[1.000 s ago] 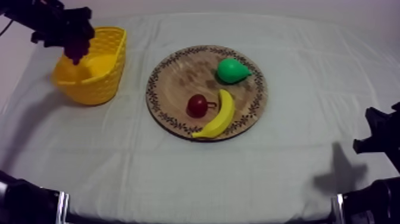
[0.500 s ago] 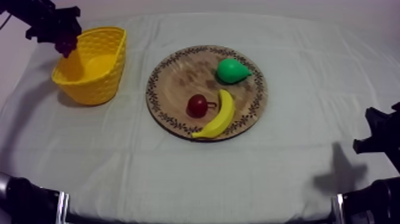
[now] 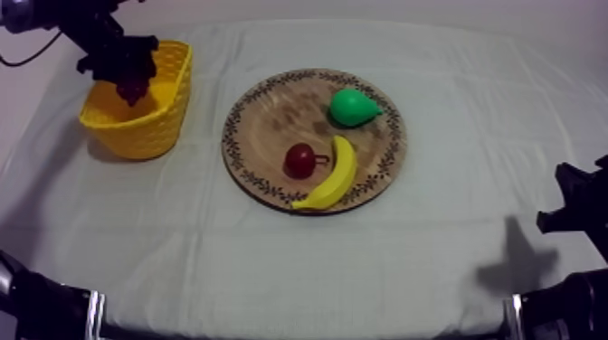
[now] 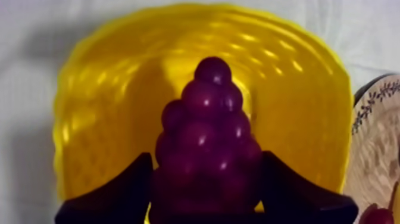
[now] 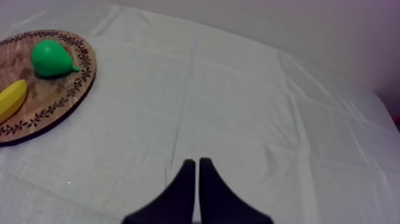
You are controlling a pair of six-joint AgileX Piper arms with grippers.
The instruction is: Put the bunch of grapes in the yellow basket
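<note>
Glossy purple bunch of grapes (image 4: 205,140) above woven yellow basket (image 4: 300,107)

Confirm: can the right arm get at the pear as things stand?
Probably yes: the right end effector, shut on nothing, has only bare cloth between it and the pear, which sits uncovered on the wooden board. Reach itself unconfirmed.

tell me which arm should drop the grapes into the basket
Left. The left pincer is shut on the grapes directly over the basket, so it likely only needs to let go. The right pincer is shut on nothing, over bare cloth past the board, far from the basket.
</note>
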